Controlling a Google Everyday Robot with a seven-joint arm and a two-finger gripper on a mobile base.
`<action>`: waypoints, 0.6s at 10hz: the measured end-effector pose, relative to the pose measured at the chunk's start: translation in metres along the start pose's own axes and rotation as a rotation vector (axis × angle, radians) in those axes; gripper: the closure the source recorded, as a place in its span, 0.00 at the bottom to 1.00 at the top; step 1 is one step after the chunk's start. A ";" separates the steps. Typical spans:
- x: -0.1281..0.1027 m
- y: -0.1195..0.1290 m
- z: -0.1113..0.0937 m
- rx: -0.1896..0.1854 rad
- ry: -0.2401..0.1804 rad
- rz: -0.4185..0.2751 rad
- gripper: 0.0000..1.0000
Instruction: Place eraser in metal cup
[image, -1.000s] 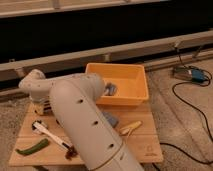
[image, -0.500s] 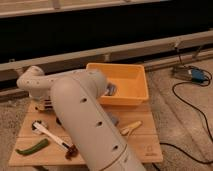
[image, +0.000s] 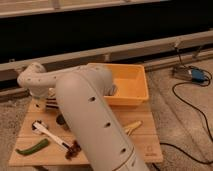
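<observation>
While the pincer (image: 43, 104) hangs above one table (image: 145, 141), one yellow bin (image: 143, 93) rests there.

- No legible text, label, brand or number is showing on any item.
- A small mark (image: 150, 148) is sitting at the near right corner of the wooden table (image: 142, 137); it is too small to read.
- The gripper (image: 42, 104) is hanging over the table's far left part.

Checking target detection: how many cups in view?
1: a small dark cup on the table, left of centre, beside the arm. The gripper hangs over the table's back left corner. The arm may hide others.
</observation>
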 end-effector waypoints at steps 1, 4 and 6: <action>0.000 0.002 -0.005 0.004 -0.002 0.004 1.00; 0.009 0.019 -0.030 0.026 -0.008 0.018 1.00; 0.018 0.037 -0.051 0.046 -0.013 0.021 1.00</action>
